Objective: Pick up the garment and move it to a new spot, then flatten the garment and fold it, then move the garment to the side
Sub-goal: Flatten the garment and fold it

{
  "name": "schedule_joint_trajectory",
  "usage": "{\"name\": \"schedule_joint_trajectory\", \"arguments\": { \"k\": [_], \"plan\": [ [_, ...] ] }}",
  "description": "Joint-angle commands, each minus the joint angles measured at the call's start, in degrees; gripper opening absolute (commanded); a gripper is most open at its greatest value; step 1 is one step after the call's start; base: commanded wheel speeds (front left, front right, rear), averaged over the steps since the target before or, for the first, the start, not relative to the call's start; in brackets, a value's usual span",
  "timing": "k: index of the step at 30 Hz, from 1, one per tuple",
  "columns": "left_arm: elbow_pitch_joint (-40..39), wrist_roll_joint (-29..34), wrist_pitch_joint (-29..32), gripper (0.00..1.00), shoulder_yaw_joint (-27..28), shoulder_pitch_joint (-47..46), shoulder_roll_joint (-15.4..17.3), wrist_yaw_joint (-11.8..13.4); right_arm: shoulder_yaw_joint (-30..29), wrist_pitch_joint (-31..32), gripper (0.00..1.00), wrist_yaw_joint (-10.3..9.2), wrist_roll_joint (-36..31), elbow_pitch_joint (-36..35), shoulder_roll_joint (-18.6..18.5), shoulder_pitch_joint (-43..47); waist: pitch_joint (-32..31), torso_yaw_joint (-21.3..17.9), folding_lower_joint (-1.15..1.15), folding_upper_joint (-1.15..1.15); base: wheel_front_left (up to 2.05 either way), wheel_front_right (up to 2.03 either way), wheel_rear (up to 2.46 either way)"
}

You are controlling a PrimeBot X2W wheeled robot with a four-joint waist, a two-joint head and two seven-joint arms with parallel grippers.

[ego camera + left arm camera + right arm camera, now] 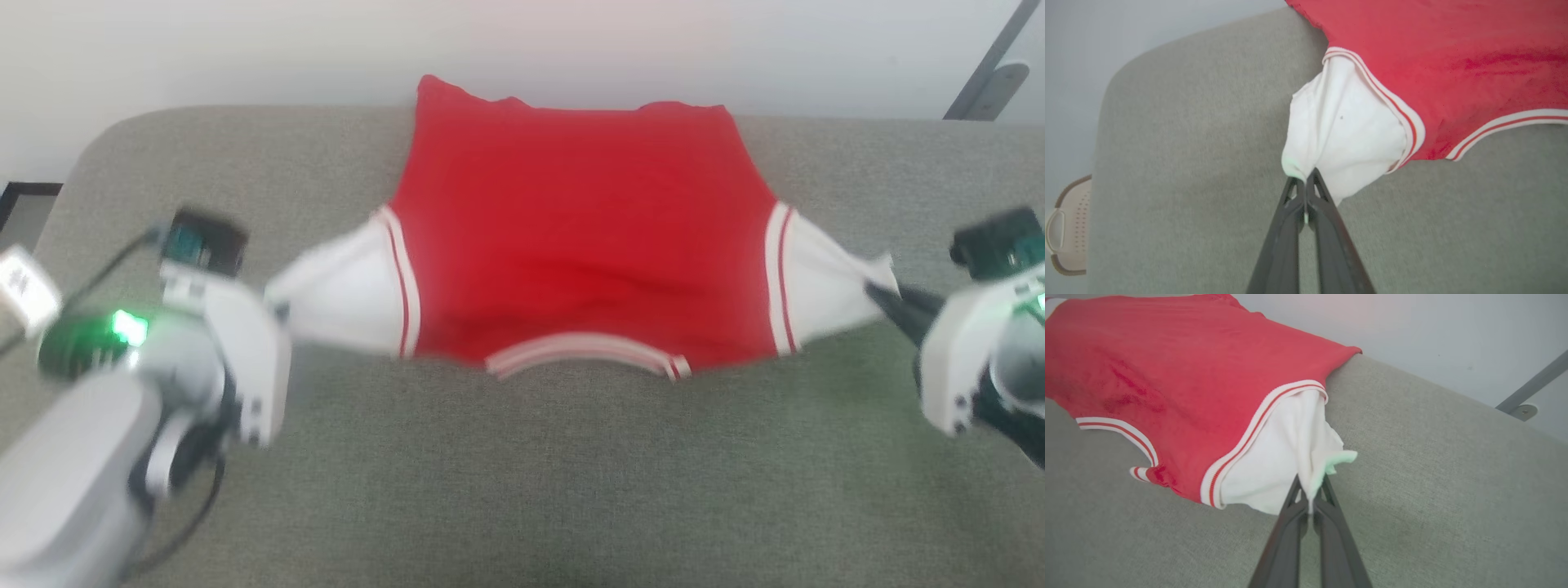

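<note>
Left gripper (1305, 179) is pressed shut on the tip of one white sleeve (1343, 134); right gripper (1310, 490) pinches the other sleeve (1278, 469). The garment (571, 237) is stretched between them over the bench (571, 490), plain red side up, collar (584, 351) nearest the robot and hem at the far edge. Judging by this, flattening is under way, while folding and moving aside are left.

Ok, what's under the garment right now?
The grey padded surface shows on three sides of the garment, so that is likely under it. The red body covers the patch beneath, so anything there is hidden.
</note>
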Motion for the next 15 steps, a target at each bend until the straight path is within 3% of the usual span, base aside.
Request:
{"name": "schedule_joint_trajectory", "arguments": {
  "k": [1, 9, 10, 15],
  "plan": [
    [-5.9, -1.3, 1.9, 0.00, 0.9, 4.6, 2.5, 3.3, -0.8, 2.2, 0.00, -0.10, 0.6, -2.9, -1.8, 3.3, -0.1, -0.2, 0.00, 0.00, 0.00, 0.00, 0.00],
    [-27.9, -5.4, 5.8, 0.00, 4.6, 22.9, 11.6, 17.1, -5.2, 12.4, 0.00, -0.09, 4.1, -16.6, -7.8, 19.0, 0.6, -0.6, 0.00, 0.00, 0.00, 0.00, 0.00],
    [-27.9, -5.4, 5.8, 0.00, 4.6, 22.9, 11.6, 17.1, -5.2, 12.4, 0.00, -0.09, 4.1, -16.6, -7.8, 19.0, 0.6, -0.6, 0.00, 0.00, 0.00, 0.00, 0.00],
    [-35.0, -7.2, 5.5, 0.00, 5.9, 31.6, 14.0, 23.5, -8.9, 18.2, 0.00, -0.09, 6.6, -23.9, -9.9, 29.6, 1.8, -0.7, 0.00, 0.00, 0.00, 0.00, 0.00]
  ]
}}
